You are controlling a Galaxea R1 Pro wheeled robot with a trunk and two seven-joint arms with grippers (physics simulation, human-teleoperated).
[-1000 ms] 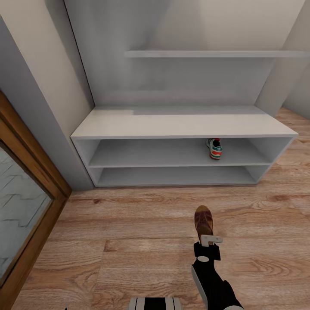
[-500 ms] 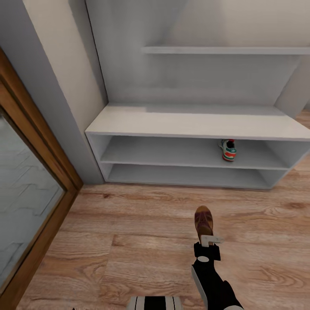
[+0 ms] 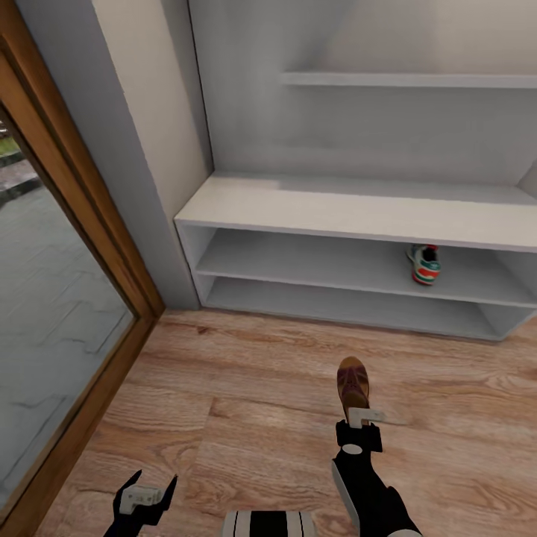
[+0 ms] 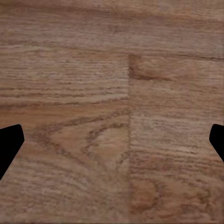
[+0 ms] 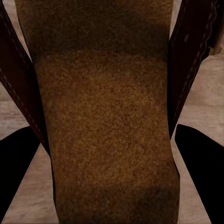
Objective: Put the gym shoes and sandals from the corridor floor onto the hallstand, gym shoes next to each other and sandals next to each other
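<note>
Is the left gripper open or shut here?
Open. The left gripper holds nothing: its two fingertips sit far apart at the wrist view's edges, with only bare corridor floor between them.

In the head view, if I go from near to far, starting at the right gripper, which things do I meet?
right gripper → sandal it holds → corridor floor → hallstand lower shelves, with one gym shoe on the upper one → bench top → floating shelf
</note>
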